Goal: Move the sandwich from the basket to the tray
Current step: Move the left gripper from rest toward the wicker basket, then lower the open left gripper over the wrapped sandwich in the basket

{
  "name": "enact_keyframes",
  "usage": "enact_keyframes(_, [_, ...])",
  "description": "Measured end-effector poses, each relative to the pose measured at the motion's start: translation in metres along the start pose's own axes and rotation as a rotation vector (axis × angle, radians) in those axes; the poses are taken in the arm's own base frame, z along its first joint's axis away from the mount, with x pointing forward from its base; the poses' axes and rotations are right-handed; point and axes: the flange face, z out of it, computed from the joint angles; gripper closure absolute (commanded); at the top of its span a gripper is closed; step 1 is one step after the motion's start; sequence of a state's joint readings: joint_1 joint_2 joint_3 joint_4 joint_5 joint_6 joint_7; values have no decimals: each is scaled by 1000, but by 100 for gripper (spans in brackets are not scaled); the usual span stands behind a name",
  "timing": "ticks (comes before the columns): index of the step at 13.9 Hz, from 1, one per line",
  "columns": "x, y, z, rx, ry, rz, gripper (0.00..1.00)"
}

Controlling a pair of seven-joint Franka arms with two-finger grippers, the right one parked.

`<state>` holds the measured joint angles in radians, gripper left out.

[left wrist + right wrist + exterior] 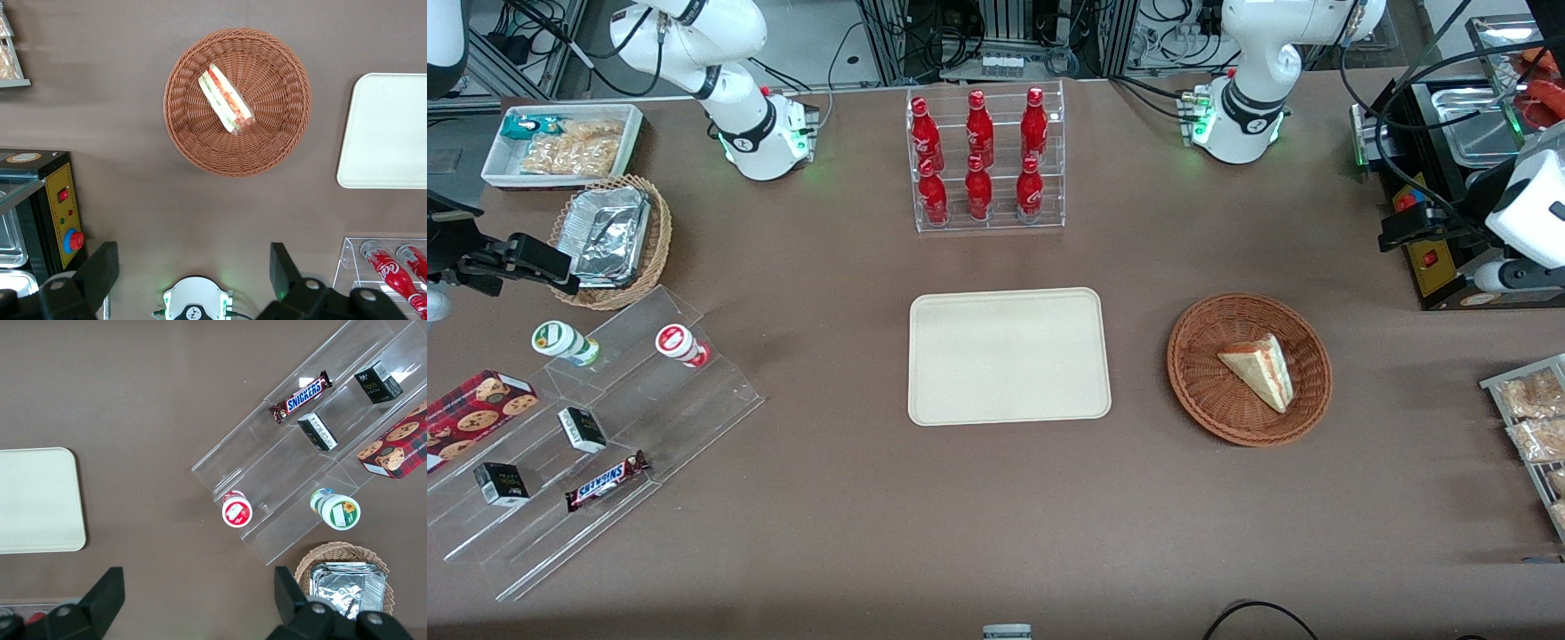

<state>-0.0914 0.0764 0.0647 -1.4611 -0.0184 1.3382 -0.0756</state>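
Front view shows one sandwich (1260, 368) lying in the round reddish-brown basket (1202, 391) on the brown table (996, 516), its striped cut edge turned toward my end of the table. One cream tray (1009, 356) lies bare beside the basket, well apart from it, toward the parked arm's end. Farther from the front camera than the tray stands a clear rack (988, 158) with six red Coca-Cola bottles (979, 131), three above three. Toward the parked arm's end, a clear stepped shelf (596, 444) carries a Snickers bar (607, 480), two small dark boxes (582, 429), two capped cups (565, 342) and a red cookie box (476, 411); near it sit a tan wicker basket (654, 258) of foil containers and a white bin (560, 145) of snacks.

My hand (193, 267) hangs high above the table, fingers (100, 270) spread wide and holding nothing, with bare table between them and the basket. A black control box (63, 213) with a red button stands just beside my wrist.
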Motion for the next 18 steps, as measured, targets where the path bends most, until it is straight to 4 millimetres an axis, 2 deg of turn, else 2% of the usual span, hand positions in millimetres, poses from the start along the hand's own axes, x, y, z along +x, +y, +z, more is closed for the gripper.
enact_keyframes(4, [0,2,3,1,-7,5,0])
enact_keyframes(7, [8,8,25,7,-54,12,0])
enact_keyframes(13, [34,35,105,22,-98,52,0])
enact_keyframes(18, [52,37,186,18,-37,34,0])
